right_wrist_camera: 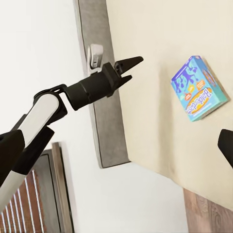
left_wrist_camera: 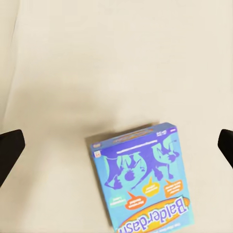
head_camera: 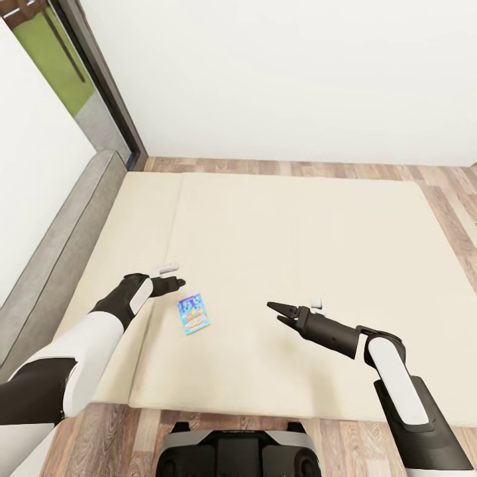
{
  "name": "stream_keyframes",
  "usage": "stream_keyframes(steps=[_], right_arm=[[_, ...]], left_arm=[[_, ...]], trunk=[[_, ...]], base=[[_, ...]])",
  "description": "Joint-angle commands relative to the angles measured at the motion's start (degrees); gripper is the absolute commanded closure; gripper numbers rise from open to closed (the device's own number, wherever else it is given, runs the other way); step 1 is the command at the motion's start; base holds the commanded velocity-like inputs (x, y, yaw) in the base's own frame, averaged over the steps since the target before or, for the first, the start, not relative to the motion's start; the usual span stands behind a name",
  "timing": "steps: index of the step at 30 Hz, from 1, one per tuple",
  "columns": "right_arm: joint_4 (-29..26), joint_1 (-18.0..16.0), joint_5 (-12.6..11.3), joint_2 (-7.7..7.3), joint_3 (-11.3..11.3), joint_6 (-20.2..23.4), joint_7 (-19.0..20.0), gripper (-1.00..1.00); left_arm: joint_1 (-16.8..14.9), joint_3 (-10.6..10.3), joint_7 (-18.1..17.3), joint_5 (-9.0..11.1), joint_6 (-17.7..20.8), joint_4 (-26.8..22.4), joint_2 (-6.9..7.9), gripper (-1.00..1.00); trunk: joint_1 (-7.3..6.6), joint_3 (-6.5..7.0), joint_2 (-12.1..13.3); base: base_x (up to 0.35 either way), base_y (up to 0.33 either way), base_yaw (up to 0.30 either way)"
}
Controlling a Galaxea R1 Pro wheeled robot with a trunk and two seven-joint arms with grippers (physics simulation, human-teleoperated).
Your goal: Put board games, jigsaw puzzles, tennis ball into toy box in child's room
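Hovering open-jawed just beside and above the blue board game (head_camera: 193, 314) lying flat on the bed (head_camera: 318, 252), the left gripper (head_camera: 173, 283) seems lined up to grasp it, while the right gripper (head_camera: 278, 311), open too, waits well apart.

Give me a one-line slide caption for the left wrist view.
Balderdash board game lying flat on the beige bed, framed between two dark fingertips.

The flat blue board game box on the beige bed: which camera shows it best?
The left wrist view: the blue board game box is close, its lid readable, though cut off at the edge. The head view shows it small; the right wrist view shows it whole, angled.
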Motion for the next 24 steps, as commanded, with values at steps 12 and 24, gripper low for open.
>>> stream_keyframes(steps=[12, 24], right_arm=[[-1.49, 0.62, 0.36, 0.11, 0.91, 0.35, 6.44, -1.0], [-2.0, 1.45, 0.64, -0.37, 1.58, -0.35, 16.14, -1.0]], left_arm=[[-0.02, -0.41, -0.11, -0.06, -0.36, -0.06, -0.2, -1.0], [0.04, -0.55, -0.11, -0.18, -0.46, -0.06, -0.35, -1.0]], trunk=[[0.03, -1.18, -0.09], [0.03, -2.29, -0.09]], base=[[0.0, 0.0, 0.068], [0.0, 0.0, 0.069]])
